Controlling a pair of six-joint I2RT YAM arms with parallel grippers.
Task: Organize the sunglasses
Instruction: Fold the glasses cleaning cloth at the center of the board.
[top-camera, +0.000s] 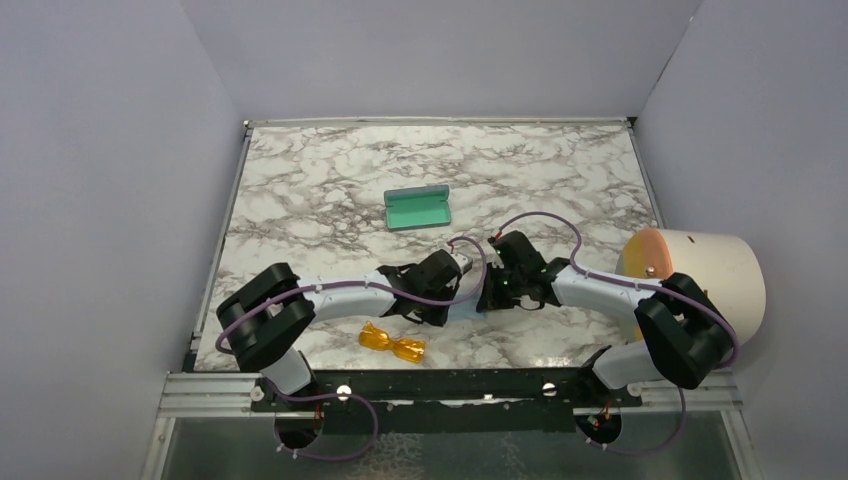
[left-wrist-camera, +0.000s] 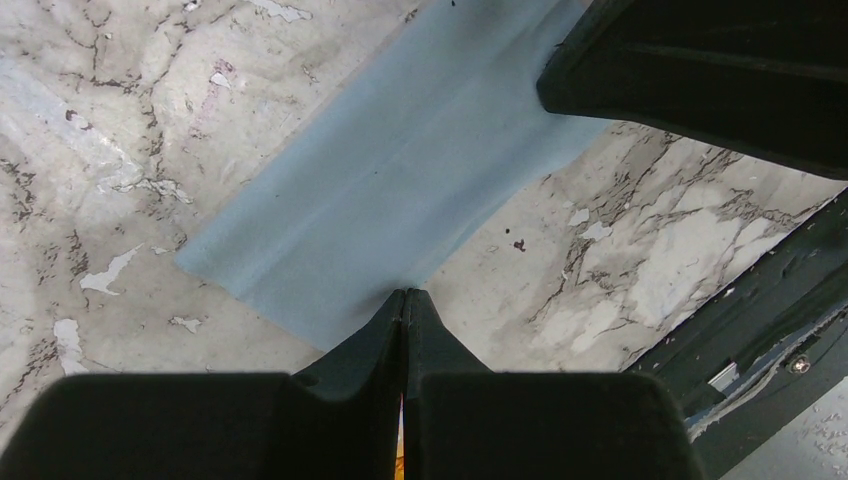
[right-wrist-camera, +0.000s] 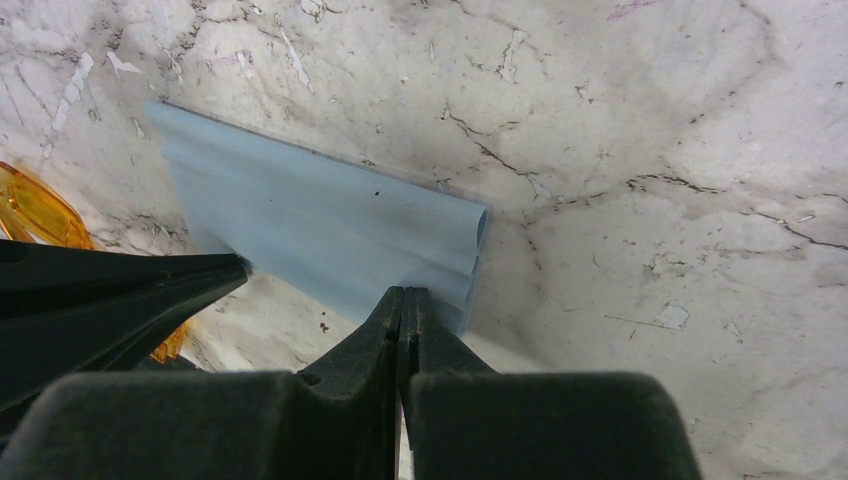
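Left gripper (left-wrist-camera: 405, 298) and right gripper (right-wrist-camera: 403, 296) both clamp the cloth (right-wrist-camera: 320, 225); we risk dragging it onto the sunglasses (top-camera: 392, 343) at eight o'clock.

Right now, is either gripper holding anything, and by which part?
Both appear to pinch the light blue cloth: left gripper on an edge near a corner, right gripper on the edge by its rolled end. Sunglasses unheld.

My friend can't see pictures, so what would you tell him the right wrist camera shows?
The right gripper, shut, pinches the near edge of a folded blue cloth on a marble table. Orange sunglasses peek in at the left, above a dark finger of the left gripper.
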